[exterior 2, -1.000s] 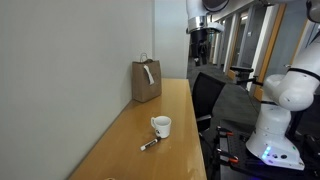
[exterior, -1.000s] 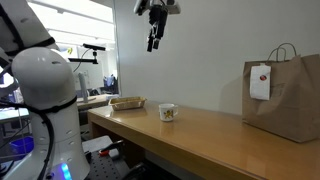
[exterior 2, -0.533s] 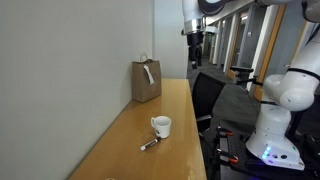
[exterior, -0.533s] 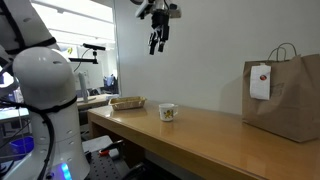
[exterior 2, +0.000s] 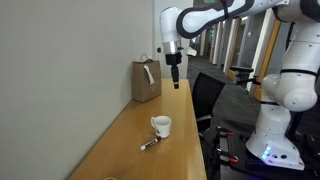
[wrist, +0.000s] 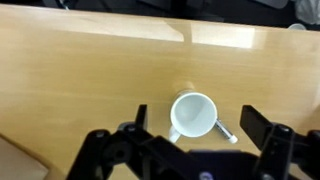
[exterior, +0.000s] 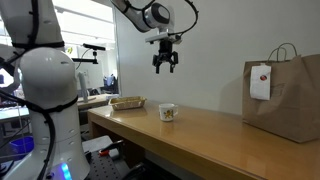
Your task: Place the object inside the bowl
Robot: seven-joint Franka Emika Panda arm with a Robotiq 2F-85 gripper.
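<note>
Claw point(exterior: 165, 66) open and empty, fingers pointing straight down, well above the wooden surface point(exterior 2: 125, 135). Forearm comes in roughly level from up high, with the wrist turned down. White cup-like bowl point(exterior 2: 161, 126) stands upright, nearer the robot-side edge than the wall edge. Wrist view puts it directly under the claw. Slim white and black marker point(exterior 2: 150, 144) lies on the surface just beside the bowl, not in it. Brown paper bag point(exterior 2: 146, 82) stands at the far end.

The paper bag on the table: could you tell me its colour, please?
The paper bag is brown, with a white tag; clearest in an exterior view.
</note>
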